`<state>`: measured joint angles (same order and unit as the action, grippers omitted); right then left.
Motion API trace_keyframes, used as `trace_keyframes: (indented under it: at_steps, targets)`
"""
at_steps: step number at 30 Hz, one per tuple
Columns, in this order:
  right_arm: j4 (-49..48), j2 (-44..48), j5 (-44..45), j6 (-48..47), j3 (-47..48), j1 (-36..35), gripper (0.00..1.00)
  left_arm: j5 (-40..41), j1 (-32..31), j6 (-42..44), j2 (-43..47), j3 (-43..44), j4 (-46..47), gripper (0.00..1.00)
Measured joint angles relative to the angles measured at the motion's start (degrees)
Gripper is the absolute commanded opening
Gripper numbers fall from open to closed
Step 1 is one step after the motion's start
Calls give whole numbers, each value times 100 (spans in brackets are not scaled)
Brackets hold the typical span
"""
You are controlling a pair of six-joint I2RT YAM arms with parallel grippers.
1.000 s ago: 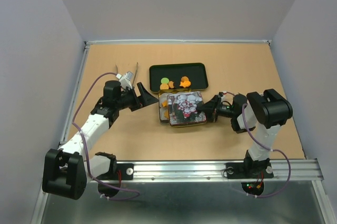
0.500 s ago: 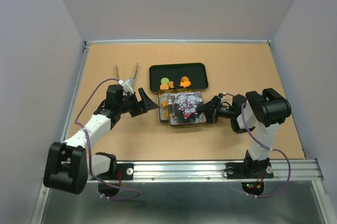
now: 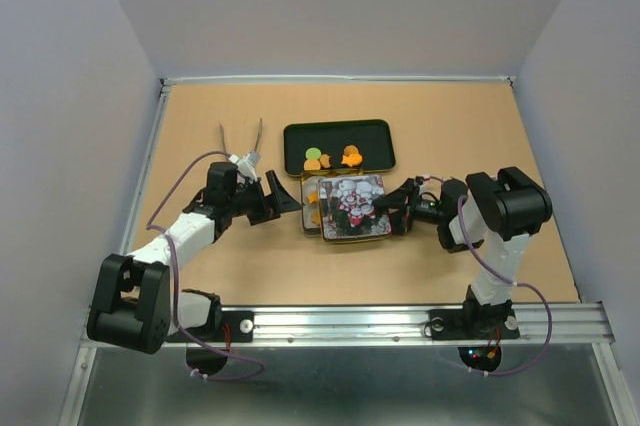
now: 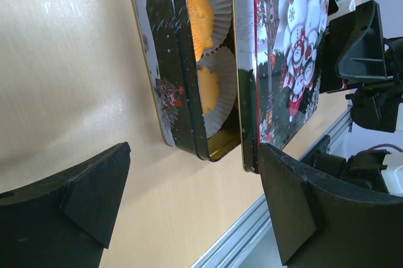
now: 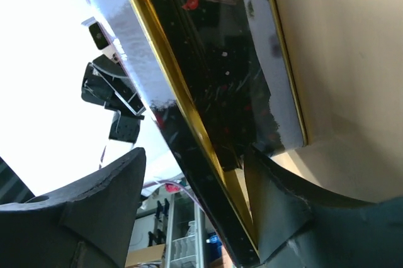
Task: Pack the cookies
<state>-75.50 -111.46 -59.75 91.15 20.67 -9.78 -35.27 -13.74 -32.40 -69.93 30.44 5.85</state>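
Tan desk point(image 3: 450, 126): lid point(image 3: 352, 204) askew on tin point(image 4: 182, 92). My left tool point(image 3: 284, 189) gapes wide, right tool point(image 3: 398, 209) apart astride lid edge; bump could slide lid off cookies point(image 4: 200, 13).

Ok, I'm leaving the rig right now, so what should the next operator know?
Left gripper: open, empty, left of the tin.
Right gripper: open, jaws either side of the right edge of the lid.
Some cookies sit in paper cups in the tin; more lie on the black tray.
The lid rests offset, leaving the tin's left strip uncovered.
Left: pack the tray's cookies, seat the lid.
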Motion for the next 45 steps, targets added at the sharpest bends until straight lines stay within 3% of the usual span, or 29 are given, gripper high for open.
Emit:
trace_keyframes:
  at_steps: [8,17,21,37,45]
  targets:
    - [590,861,116,-1222,149,0,69,-55,-4,66,-105,0,229,93]
    - [4441,1843,1036,-3969,1266,0,69,-101,-4,195,-293,0,356,93]
    - [5436,1840,1338,-4570,1287,0,68,-142,-4,260,-400,0,407,92]
    - [6500,2378,1847,-4588,1196,-79,67,-291,-4,328,-501,0,619,92]
    - [7121,2258,2197,-4459,1985,-531,67,-306,-33,299,-514,0,765,90]
